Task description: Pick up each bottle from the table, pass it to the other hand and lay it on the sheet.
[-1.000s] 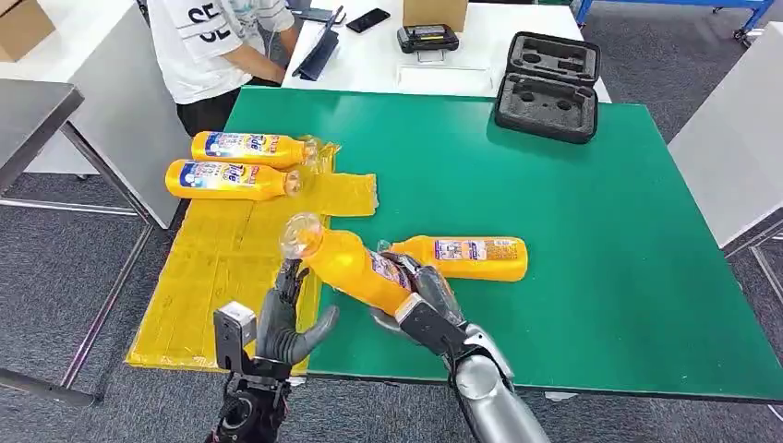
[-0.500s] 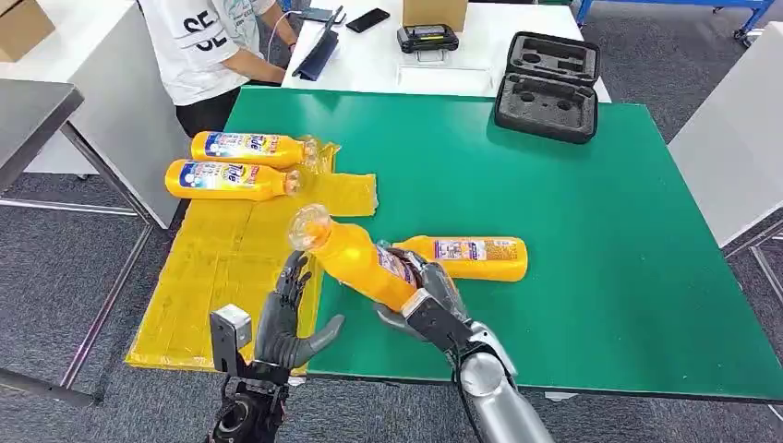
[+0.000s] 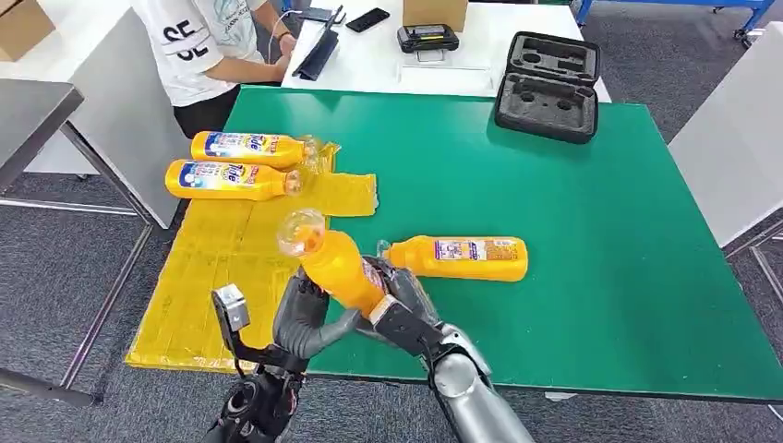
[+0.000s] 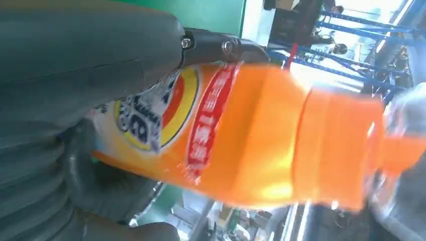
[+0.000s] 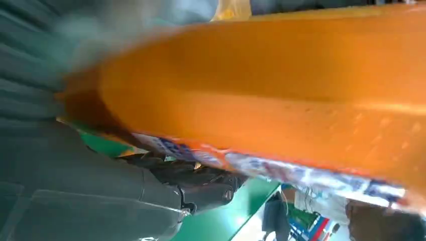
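Observation:
An orange bottle (image 3: 338,265) with a clear cap is held tilted above the table's front edge, cap pointing up and away. My right hand (image 3: 399,300) grips its lower body from the right. My left hand (image 3: 307,318) reaches with open fingers and thumb to the same bottle from the left. In the left wrist view the bottle (image 4: 251,140) lies against my left hand (image 4: 75,60), thumb across the label. In the right wrist view the bottle (image 5: 276,95) lies across my right hand (image 5: 85,196). Another bottle (image 3: 462,258) lies on the green table (image 3: 572,203). Two bottles (image 3: 245,148) (image 3: 226,180) lie on the yellow sheet (image 3: 212,277).
A black foam-lined case (image 3: 547,88) sits open at the table's far edge. A person (image 3: 212,46) in a white shirt sits at the far left corner beside a white table (image 3: 388,55) carrying a phone, a device and a box. A grey table (image 3: 28,111) stands left.
My left hand has risen to the bottle with its fingers and thumb still open, which my right hand has brought slightly left and toward me. The bottles on the table and sheet have stayed put.

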Robot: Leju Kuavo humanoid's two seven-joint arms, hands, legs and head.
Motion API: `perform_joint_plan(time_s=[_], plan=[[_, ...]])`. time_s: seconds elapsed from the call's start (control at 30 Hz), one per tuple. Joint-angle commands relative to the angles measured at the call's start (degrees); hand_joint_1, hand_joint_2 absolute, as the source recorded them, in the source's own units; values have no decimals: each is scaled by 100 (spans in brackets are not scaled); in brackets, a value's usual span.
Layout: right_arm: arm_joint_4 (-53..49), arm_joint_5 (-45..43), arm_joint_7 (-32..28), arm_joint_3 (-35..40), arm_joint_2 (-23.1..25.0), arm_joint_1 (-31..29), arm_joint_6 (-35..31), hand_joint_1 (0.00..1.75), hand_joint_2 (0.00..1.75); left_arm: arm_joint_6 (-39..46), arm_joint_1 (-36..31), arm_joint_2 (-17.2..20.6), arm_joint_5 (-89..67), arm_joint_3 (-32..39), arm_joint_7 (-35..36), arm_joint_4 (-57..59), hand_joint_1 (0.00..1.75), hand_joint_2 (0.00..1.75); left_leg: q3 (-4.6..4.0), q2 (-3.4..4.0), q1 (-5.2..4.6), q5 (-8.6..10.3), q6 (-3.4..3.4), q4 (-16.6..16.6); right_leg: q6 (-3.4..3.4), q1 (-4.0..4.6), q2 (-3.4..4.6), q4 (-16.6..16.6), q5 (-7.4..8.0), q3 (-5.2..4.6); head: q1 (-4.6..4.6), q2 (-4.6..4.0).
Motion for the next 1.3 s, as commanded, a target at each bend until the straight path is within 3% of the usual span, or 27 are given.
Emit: perform_joint_plan(time_s=[0.03,0.33,0.6,0.77,0.83,1.03,1.13,1.3], plan=[[645,-8,-21,259,-35,-299,57,175,175,-169,-375,136,90,-437,76,467,0,175,22,-2,2,-6,-6,-5,-6,2,-2,-4,-6,22,4,0],[608,-3,2,269,-87,-222,47,175,175,-587,-571,128,542,-638,213,655,0,175,36,-3,3,-12,-8,-5,-10,4,-2,-4,-12,36,2,0],[368,-11,75,256,-161,-1,-5,175,175,1239,-789,19,-815,-745,261,962,0,175,30,-13,2,-8,-6,-7,-8,3,-13,-8,-11,33,2,0],[356,-9,82,254,-174,12,-13,175,175,1352,-804,3,-933,-766,256,957,0,175,15,-7,2,-4,-5,-5,-6,2,-6,-5,-5,16,0,0],[356,-9,82,254,-174,12,-13,175,175,1352,-804,3,-933,-766,256,957,0,175,46,-10,5,-17,-11,-4,-13,6,-10,-6,-18,49,4,0],[271,-58,159,220,-197,27,14,175,175,2505,-933,153,-2733,-1135,618,1054,0,175,23,-8,5,-7,-7,-4,-7,6,-7,-6,-7,25,0,0],[288,-65,170,230,-194,7,63,175,175,2393,-913,99,-2960,-1057,703,1169,0,175,24,-1,1,-6,-5,-7,-6,2,-1,-6,-6,22,2,0],[469,-53,162,310,-179,-97,92,175,175,1300,-798,66,-1972,-825,470,1125,0,175,38,5,2,-12,-8,-8,-10,2,6,-7,-9,34,2,0]])
